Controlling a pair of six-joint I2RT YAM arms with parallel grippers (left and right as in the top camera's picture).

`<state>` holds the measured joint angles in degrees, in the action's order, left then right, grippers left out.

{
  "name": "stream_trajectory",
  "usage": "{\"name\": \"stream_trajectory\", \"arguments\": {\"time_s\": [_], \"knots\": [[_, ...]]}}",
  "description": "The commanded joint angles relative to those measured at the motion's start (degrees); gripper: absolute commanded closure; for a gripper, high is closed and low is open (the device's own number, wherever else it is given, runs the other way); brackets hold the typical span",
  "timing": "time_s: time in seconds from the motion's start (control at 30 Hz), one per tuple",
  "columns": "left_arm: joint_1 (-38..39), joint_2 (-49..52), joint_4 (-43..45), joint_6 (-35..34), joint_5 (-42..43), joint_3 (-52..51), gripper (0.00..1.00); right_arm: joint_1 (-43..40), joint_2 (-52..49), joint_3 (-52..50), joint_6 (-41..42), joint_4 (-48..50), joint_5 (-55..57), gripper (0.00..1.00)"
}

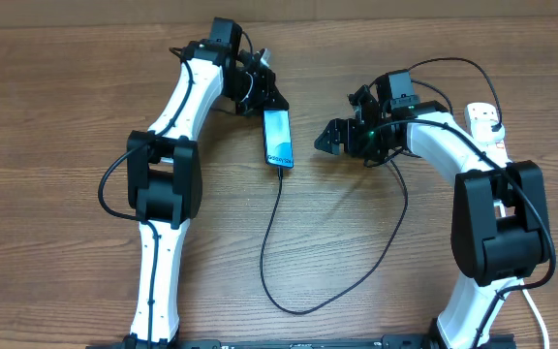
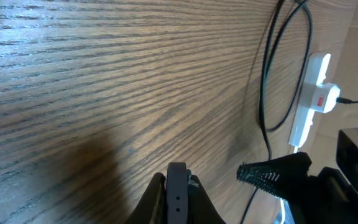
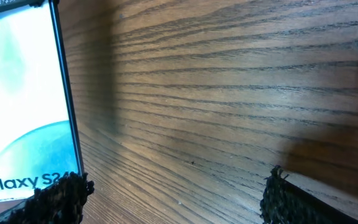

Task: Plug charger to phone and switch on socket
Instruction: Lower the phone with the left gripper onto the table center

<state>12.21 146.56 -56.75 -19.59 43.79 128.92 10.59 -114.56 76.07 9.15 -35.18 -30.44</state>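
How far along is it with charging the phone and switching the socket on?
Looks done: the thin black charger cable meets the bottom edge of the slim bright-screened smartphone. In hand: the left tool grips the phone's top end; the right tool hangs open nearby. Left: the switch on the white plastic power strip, state unclear.

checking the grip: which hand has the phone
The left hand, clamped on the phone's top end; the right hand is open beside it, empty.

Phone (image 3: 23,93) screen, lower part, right wrist view: dark lettering reads "Galaxy S2"; the character after it is hidden. Overhead view: the print on the same screen (image 1: 278,136) is small and blurry.
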Motion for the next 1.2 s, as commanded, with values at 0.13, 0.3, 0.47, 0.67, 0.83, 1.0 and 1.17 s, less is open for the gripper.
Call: {"name": "stream_trajectory", "arguments": {"time_s": [0.13, 0.3, 0.47, 0.67, 0.83, 1.0, 1.17], "knots": [[0.3, 0.3, 0.1, -1.4, -2.6, 0.2, 0.96, 0.3, 2.1, 0.4, -0.7, 0.1, 0.4, 0.09], [0.3, 0.3, 0.0, -1.4, -3.7, 0.1, 0.96, 0.3, 2.0, 0.1, -0.7, 0.2, 0.5, 0.09], [0.4, 0.3, 0.0, -1.4, -4.0, 0.0, 0.96, 0.3, 2.0, 0.1, -0.7, 0.2, 0.5, 0.09], [0.9, 0.3, 0.5, -1.4, -6.8, -2.0, 0.96, 0.3, 2.0, 0.1, -0.7, 0.1, 0.9, 0.09], [1.0, 0.3, 2.2, -1.9, -6.7, -4.3, 0.96, 0.3, 2.0, 0.1, -0.7, 0.1, 0.9, 0.09], [1.0, 0.3, 2.6, -1.9, -6.7, -4.6, 0.96, 0.3, 2.0, 0.1, -0.7, 0.2, 1.0, 0.09], [1.0, 0.3, 2.7, -1.9, -6.8, -5.1, 0.96, 0.3, 2.0, 0.1, -0.5, 0.2, 1.1, 0.09]]}}
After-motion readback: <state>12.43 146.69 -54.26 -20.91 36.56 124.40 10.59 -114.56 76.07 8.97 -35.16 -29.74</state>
